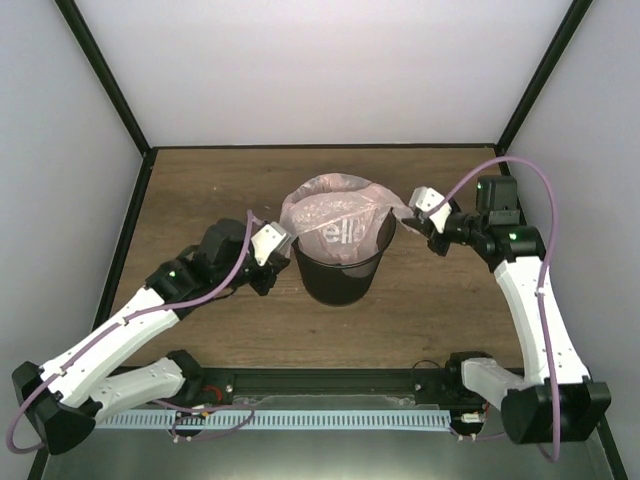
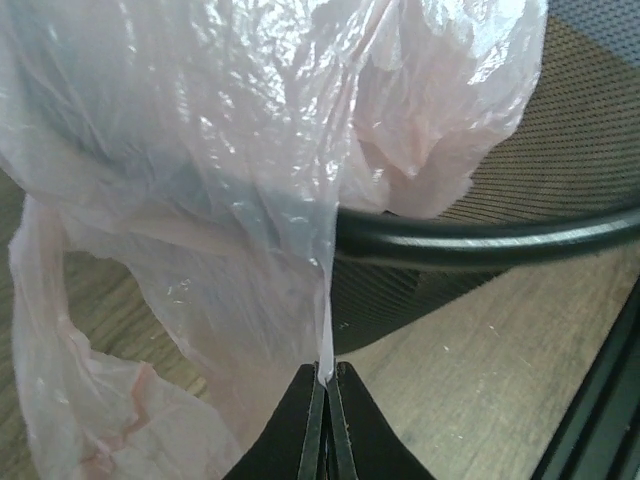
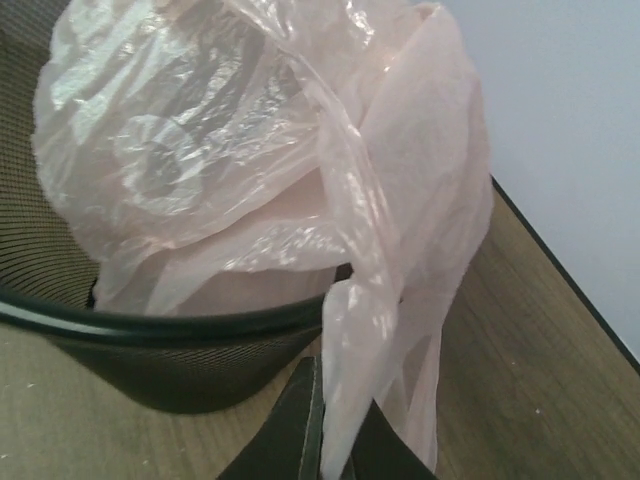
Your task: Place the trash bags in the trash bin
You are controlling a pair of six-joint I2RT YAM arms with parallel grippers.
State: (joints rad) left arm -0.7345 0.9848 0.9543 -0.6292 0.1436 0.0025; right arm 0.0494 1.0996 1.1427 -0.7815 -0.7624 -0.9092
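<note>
1. From above: finds the trash bin [image 1: 340, 272] upright near the middle of the wooden table [image 1: 200, 190], between the two arms. Finds the trash bag [image 1: 335, 215] puffed up in the bin's mouth, lower part down inside the mesh wall, crumpled top bulging above the rim, white lettering partly readable on the near side. Puts the left gripper [image 1: 283, 238] just beside the bin's left rim, pinched onto the bag's left edge. Puts the right gripper [image 1: 410, 212] just off the right rim, pinched onto a strip of plastic pulled out over that side.
2. At the left wrist: shows both black fingers [image 2: 290, 432] pressed together at the bottom edge, with a thin fold of pink film clamped between them and rising straight up. Shows the rest of the bag spread across the upper left, one loop of it hanging outside the bin over the wood. Shows the black rim curving across the right half, with mesh above and below it.
3. At the right wrist: shows the fingers closed on a twisted strip of the bag at bottom centre. Follows that strip up over the rim to the main bulk, which fills the bin's opening at upper left. Shows part of the plastic draped outside the rim on the right, above the table and near the pale side wall [image 3: 570, 120].
</note>
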